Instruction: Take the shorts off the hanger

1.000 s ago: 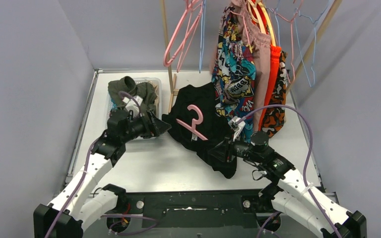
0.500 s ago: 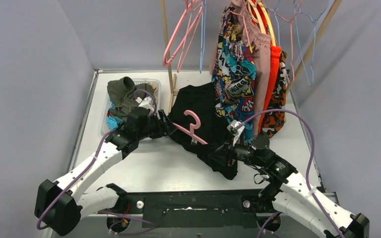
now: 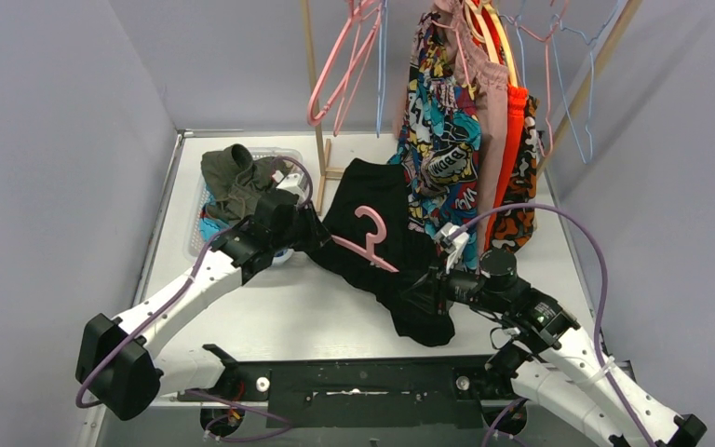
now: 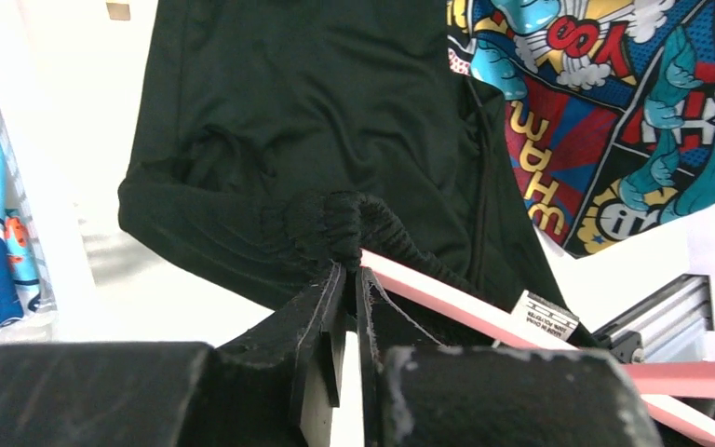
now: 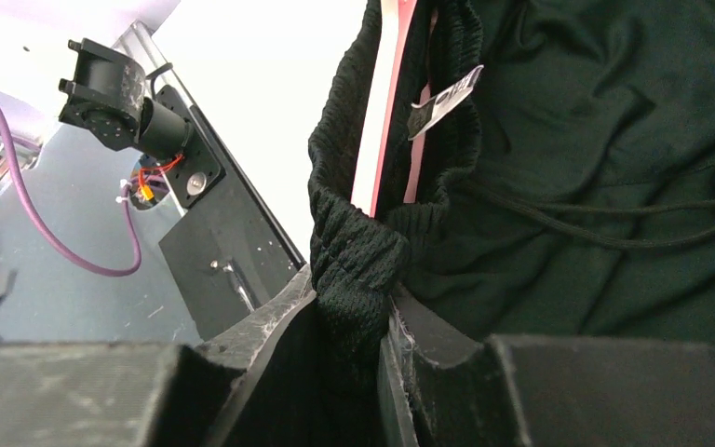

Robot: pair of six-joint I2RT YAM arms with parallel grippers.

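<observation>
The black shorts [image 3: 382, 197] are held up by the waistband above the table, threaded on a pink hanger [image 3: 365, 233] whose hook rests on top of them. My left gripper [image 3: 313, 238] is at the left end of their waistband, jaws pinched on the gathered elastic [image 4: 340, 223], with the hanger bar [image 4: 447, 300] just right of its fingers. My right gripper [image 3: 426, 289] is shut on the other end of the waistband [image 5: 358, 256], the fabric bunched between its fingers. In the right wrist view the hanger [image 5: 378, 121] runs inside the waistband above the grip, next to a white label [image 5: 447, 96].
A clear basket [image 3: 290, 156] at the back left holds olive green shorts [image 3: 235, 177] over teal print ones. Comic-print [image 3: 438, 130], dusty pink and orange shorts [image 3: 514, 140] hang from a wooden rack [image 3: 315, 102], with bare pink hangers [image 3: 340, 65] to their left.
My left arm has shifted slightly right at the black shorts, and its jaws have closed on the waistband. The right gripper, still gripping, has pulled its end slightly right and nearer.
</observation>
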